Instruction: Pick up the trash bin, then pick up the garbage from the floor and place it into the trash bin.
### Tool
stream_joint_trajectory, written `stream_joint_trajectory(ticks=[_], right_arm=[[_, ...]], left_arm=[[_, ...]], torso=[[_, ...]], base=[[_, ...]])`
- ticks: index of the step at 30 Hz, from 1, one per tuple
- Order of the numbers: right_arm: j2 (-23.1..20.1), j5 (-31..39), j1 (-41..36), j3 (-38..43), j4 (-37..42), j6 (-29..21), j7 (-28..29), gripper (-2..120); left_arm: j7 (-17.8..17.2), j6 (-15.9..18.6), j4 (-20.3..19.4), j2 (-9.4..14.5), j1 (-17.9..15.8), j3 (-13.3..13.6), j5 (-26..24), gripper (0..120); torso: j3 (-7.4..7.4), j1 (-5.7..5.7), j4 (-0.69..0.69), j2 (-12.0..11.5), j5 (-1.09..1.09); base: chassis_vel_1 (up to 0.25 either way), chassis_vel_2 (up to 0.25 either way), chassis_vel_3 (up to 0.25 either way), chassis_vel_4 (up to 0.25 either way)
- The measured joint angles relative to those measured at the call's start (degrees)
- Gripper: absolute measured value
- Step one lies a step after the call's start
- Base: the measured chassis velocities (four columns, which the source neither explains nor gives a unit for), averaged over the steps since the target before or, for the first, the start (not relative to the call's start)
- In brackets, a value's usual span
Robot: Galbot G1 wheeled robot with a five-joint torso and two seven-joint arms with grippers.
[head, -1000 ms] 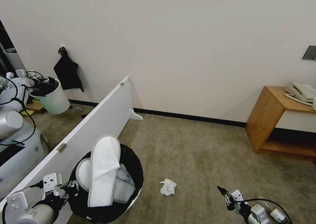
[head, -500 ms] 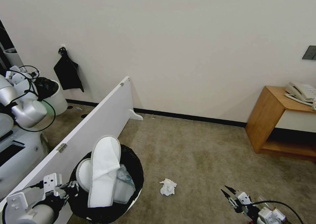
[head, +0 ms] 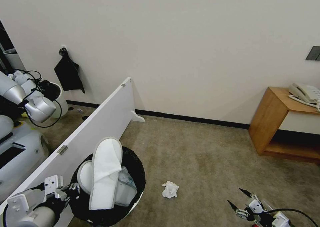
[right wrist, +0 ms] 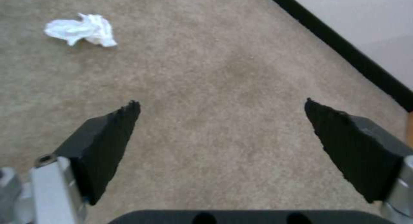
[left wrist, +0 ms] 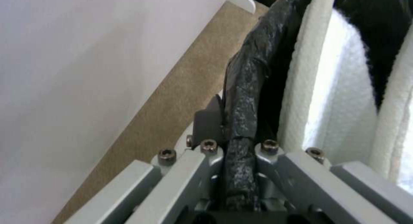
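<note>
At the lower left of the head view, the left gripper [head: 71,188] is clamping the black-lined rim of the trash bin [head: 133,173], which is holding white slippers [head: 105,170]; the right gripper [head: 240,200] is hanging spread wide, a crumpled tissue [head: 170,189] lying on the carpet [head: 206,153] between them. In the left wrist view, the fingers [left wrist: 206,153] are pinching the bag-covered rim. In the right wrist view, the tissue [right wrist: 82,29] is lying well ahead of the parted fingertips [right wrist: 125,116].

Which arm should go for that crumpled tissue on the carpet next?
Right. The right gripper is open, empty, well to the right of the tissue. The left gripper is clamped on the trash bin rim.
</note>
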Motion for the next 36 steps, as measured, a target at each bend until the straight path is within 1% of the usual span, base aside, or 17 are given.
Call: stream_joint_trajectory(ticks=[5, 8, 10, 14, 20, 22, 26, 28, 29, 31, 36], right_arm=[[-0.51, 1.79, -1.76, 0.05, 1.01, -0.61, -0.19, 100], [-0.55, 3.14, -3.11, 0.12, 1.61, -1.12, 0.77, 100], [-0.01, 4.13, -4.45, 0.64, 2.32, -1.24, 2.39, 100], [1.24, 4.34, -6.42, 1.89, 3.01, -1.35, 3.67, 100], [2.06, 4.59, -8.06, 2.64, 3.7, -1.61, 4.2, 100], [3.6, 4.76, -9.52, 2.95, 4.6, -1.97, 5.03, 100], [5.04, 4.72, -9.99, 2.95, 4.81, -1.94, 6.01, 100], [6.91, 4.61, -10.22, 2.84, 4.82, -1.14, 7.69, 100], [6.91, 4.61, -10.22, 2.84, 4.82, -1.14, 7.69, 100], [8.95, 4.03, -10.1, 2.79, 4.29, 0.51, 9.81, 100], [10.51, 3.43, -9.79, 3.23, 3.61, 1.63, 10.67, 100]], left_arm=[[0.02, 0.0, 0.17, 0.08, -0.09, 0.0, -0.04, 2], [0.05, -0.01, 0.32, 0.07, -0.08, 0.05, -0.01, 2], [0.09, -0.04, 0.44, 0.05, -0.12, 0.14, 0.12, 2], [0.1, -0.08, 0.54, 0.05, -0.29, 0.29, 0.36, 2], [0.11, -0.18, 0.66, 0.0, -0.35, 0.43, 0.63, 2], [0.11, -0.38, 0.74, -0.04, -0.37, 0.44, 0.71, 2], [0.11, -0.55, 0.75, 0.0, -0.34, 0.34, 0.72, 2], [0.11, -0.64, 0.76, 0.0, -0.22, 0.28, 0.73, 2], [0.11, -0.64, 0.76, 0.0, -0.22, 0.28, 0.73, 2], [0.12, -0.65, 0.82, -0.02, -0.18, 0.27, 0.74, 2], [0.12, -0.69, 0.86, 0.01, -0.22, 0.28, 0.78, 2]], torso=[[0.0, 0.0, 0.0, 0.0, -0.01], [0.0, 0.0, -0.01, 0.0, 0.0], [0.0, 0.0, 0.0, 0.0, 0.0], [0.0, 0.0, -0.01, 0.0, 0.0], [0.0, 0.0, -0.01, 0.0, -0.01], [0.0, 0.0, -0.01, 0.0, 0.0], [0.0, 0.0, 0.0, 0.0, -0.01], [0.0, 0.0, -0.01, 0.0, -0.01], [0.0, 0.0, -0.01, 0.0, -0.01], [0.0, 0.0, -0.01, 0.0, -0.01], [0.0, 0.0, 0.0, 0.0, 0.0]], base=[[0.0, 0.0, 0.0, 0.0], [0.0, 0.0, 0.0, 0.0], [0.0, 0.0, 0.0, 0.0], [0.0, 0.0, 0.0, 0.0], [0.0, 0.0, 0.0, 0.0], [0.0, 0.0, 0.0, 0.0], [0.0, 0.0, 0.0, 0.0], [0.0, 0.0, 0.0, 0.0], [0.0, 0.0, 0.0, 0.0], [0.0, 0.0, 0.0, 0.0], [0.0, 0.0, 0.0, 0.0]])
